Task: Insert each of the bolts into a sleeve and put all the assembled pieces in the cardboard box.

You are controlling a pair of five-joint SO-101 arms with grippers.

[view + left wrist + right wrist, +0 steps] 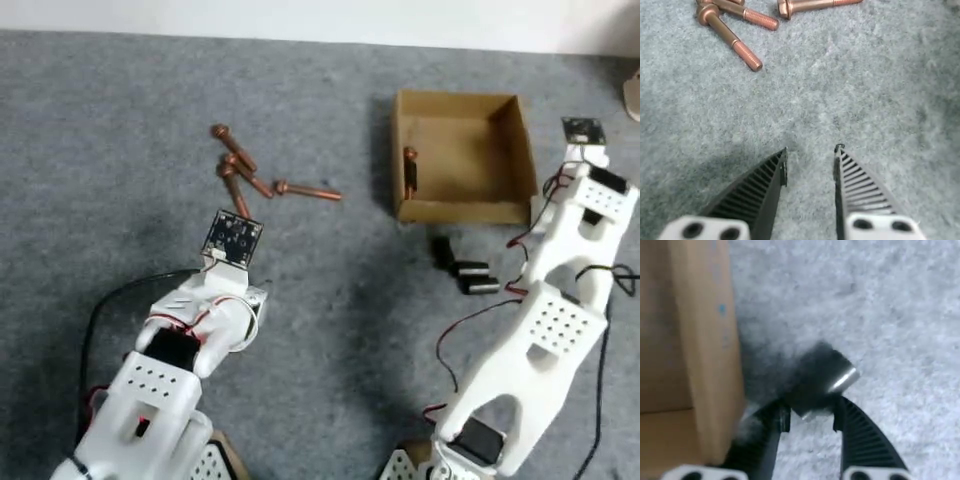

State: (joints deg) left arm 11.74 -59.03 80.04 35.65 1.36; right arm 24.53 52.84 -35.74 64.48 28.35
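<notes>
Right end effector (811,415), jaws parted, brackets a sleeve (822,375) beside the cardboard box (700,340). Left end effector (810,155) hangs released near the bolts (732,40). Likely a sleeve pickup; next, clamp it squarely.

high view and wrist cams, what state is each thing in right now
left gripper: open, empty, above the carpet
right gripper: at a black sleeve beside the box, grip unclear
cardboard box: open-topped, one assembled piece inside
loose bolts: four, lying flat, no sleeves on them
loose sleeves: lying near the box, no bolts in them
</notes>
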